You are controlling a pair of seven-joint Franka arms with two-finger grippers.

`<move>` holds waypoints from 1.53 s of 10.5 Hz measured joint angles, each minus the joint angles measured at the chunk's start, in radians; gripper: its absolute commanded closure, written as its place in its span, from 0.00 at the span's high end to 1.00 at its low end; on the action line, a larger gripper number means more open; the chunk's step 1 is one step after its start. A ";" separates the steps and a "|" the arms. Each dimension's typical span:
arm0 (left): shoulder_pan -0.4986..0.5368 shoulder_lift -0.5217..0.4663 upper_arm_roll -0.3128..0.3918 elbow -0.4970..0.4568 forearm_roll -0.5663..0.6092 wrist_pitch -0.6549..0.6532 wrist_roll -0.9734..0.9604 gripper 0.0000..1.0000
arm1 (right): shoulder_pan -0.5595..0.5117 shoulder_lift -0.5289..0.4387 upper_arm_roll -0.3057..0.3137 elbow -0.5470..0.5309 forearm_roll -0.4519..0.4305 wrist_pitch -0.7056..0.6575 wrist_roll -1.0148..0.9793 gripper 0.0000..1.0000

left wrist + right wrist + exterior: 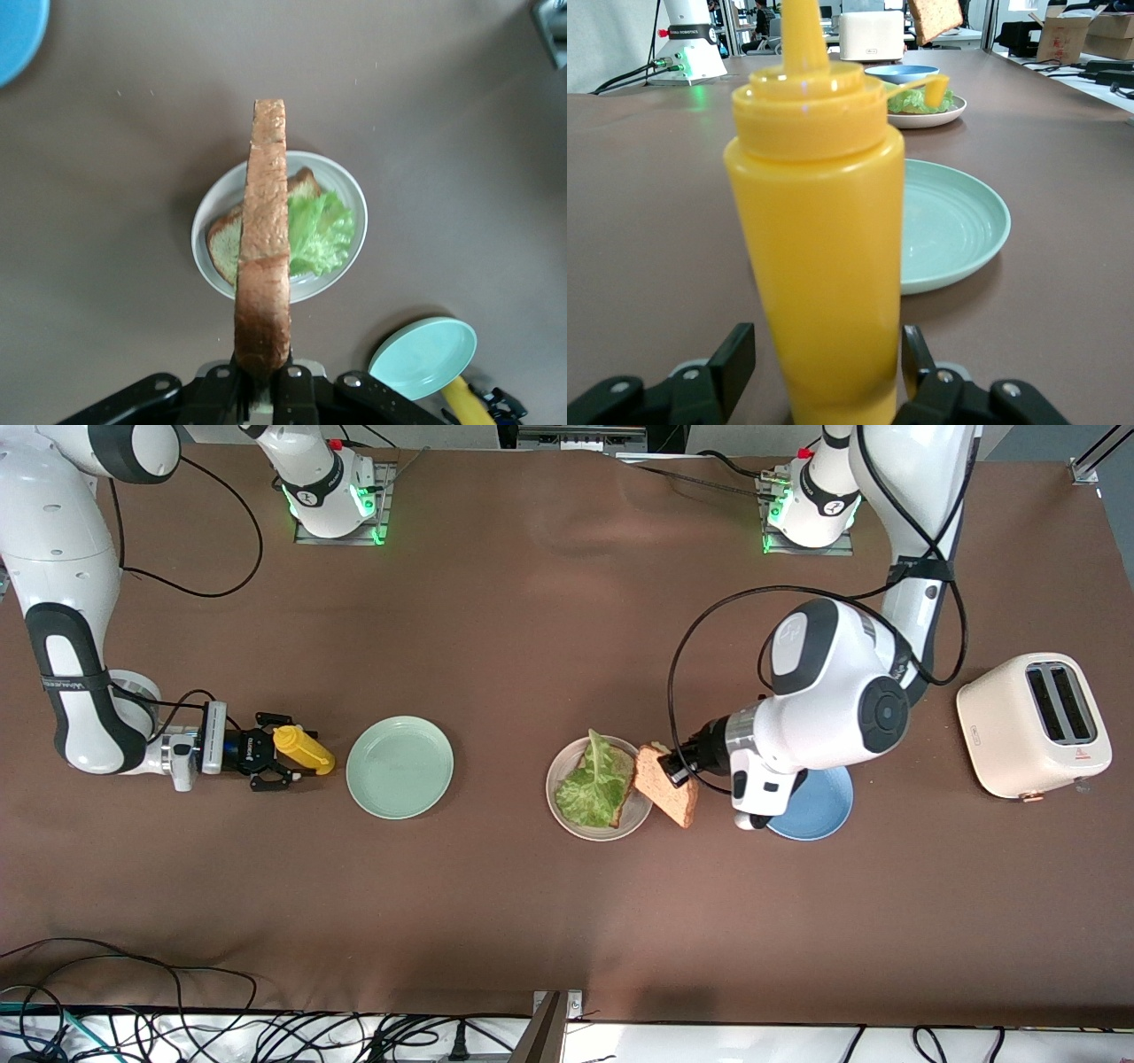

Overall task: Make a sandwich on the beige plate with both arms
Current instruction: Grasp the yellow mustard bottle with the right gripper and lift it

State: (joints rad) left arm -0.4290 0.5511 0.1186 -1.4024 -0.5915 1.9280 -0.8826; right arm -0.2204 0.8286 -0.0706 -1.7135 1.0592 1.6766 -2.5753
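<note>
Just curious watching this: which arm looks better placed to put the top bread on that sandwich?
The left arm. Its pincer holds a bread slice beside the beige plate with bread and lettuce. The right pincer is around a mustard bottle at the table's other end.

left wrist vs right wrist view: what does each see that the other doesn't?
Left wrist only: the left pincer shut on the bread slice edge-on above the beige plate, with the bottom slice showing under the lettuce.

Right wrist only: the toaster, the arm base, and the right pincer with open fingers flanking the yellow squeeze bottle.

Both: beige plate, lettuce, held slice, mint-green plate, blue plate, the bottle.
</note>
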 measured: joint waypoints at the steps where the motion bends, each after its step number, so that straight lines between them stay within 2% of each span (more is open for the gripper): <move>1: 0.034 -0.015 0.002 0.001 0.000 -0.027 0.004 0.00 | 0.011 0.000 0.000 0.001 0.009 0.001 0.000 0.00; 4: 0.154 -0.072 0.009 0.005 0.011 -0.188 0.106 0.00 | 0.026 -0.006 0.000 0.009 0.013 0.025 0.000 0.00; 6: 0.192 -0.096 0.010 0.005 0.089 -0.296 0.209 0.00 | 0.042 -0.064 0.001 0.018 -0.039 0.110 0.047 0.00; 10: 0.285 -0.140 0.013 0.008 0.193 -0.505 0.438 0.00 | 0.175 -0.271 0.008 0.010 -0.337 0.221 0.516 0.00; 12: 0.316 -0.169 0.013 0.009 0.251 -0.592 0.540 0.00 | 0.269 -0.322 0.010 0.005 -0.442 0.284 0.738 0.00; 16: 0.360 -0.179 0.013 0.008 0.257 -0.644 0.618 0.00 | 0.515 -0.366 0.003 0.002 -0.683 0.370 1.262 0.00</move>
State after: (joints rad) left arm -0.0689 0.3722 0.1321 -1.3944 -0.3342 1.2839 -0.2649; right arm 0.2941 0.4624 -0.0681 -1.7111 0.3767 2.0469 -1.3132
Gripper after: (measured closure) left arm 0.894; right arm 0.736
